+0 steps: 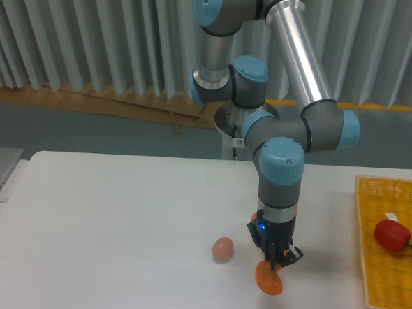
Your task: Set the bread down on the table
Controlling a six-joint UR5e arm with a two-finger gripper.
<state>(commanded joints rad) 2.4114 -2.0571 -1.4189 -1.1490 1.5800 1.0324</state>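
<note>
The claw (275, 262) is pinching the bread (269, 278), which is hanging just beneath it above the table (118, 219); an egg-shaped thing (222, 248) is lying to the claw's left.

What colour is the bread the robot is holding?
Orange-brown. The bread shows end-on below the gripper in the fixed camera view, the only view there is.

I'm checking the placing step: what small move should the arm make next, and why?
Probably lower a little, then open. The pincer grips the bread end-on just over the white table, right of the small egg-shaped thing. Whether the bread touches the table is unclear.
</note>
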